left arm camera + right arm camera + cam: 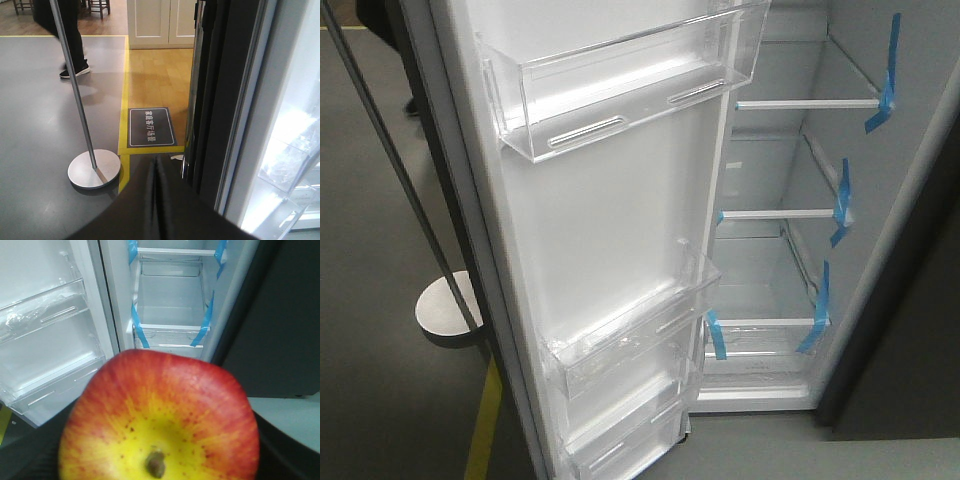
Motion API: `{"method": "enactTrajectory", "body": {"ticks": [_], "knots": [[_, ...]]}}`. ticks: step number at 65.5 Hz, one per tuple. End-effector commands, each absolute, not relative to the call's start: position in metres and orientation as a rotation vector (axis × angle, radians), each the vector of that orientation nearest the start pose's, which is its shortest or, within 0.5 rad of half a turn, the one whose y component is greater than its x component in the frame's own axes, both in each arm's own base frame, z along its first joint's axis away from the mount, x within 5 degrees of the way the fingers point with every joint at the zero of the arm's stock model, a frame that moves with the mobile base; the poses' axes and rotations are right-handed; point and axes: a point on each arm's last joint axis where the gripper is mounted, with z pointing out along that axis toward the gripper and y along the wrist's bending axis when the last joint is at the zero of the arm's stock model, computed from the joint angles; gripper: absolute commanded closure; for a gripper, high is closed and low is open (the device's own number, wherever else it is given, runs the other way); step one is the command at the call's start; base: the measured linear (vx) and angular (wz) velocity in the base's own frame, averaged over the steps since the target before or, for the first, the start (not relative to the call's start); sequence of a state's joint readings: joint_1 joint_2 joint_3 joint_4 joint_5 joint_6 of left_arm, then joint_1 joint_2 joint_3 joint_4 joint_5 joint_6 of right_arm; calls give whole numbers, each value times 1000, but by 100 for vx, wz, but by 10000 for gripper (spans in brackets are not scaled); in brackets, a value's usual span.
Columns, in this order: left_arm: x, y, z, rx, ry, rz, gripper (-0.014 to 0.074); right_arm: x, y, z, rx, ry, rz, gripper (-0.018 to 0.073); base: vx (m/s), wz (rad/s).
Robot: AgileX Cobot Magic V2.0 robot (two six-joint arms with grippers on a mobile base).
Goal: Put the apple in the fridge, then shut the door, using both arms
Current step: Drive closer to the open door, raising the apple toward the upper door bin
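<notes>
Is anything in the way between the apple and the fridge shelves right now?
Nothing. In the right wrist view the stretch from the apple to the open fridge is bare; the door stands swung aside at left.

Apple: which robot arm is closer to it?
Right. The apple fills the right wrist view, held in that arm's jaws. The left gripper is beside the door's outer edge, looking at the floor, with no apple in its view.
</notes>
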State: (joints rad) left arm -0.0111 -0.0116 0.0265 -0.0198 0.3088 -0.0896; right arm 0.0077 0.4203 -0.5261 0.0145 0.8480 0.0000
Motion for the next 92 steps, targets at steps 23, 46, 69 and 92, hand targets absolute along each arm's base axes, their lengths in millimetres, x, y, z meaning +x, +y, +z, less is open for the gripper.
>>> {"method": "enactTrajectory", "body": {"ticks": [23,46,69,92], "knots": [[55,-1,177,-87,1747,-101,602,76,1,301,-2,2138,13,461,6,-1],[55,-1,177,-87,1747,-101,602,76,1,301,-2,2138,13,461,5,0],[55,-1,177,-87,1747,-101,602,76,1,301,-2,2138,13,461,1,-2],[55,-1,177,-87,1747,-101,602,76,1,301,-2,2138,13,461,0,0]]}}
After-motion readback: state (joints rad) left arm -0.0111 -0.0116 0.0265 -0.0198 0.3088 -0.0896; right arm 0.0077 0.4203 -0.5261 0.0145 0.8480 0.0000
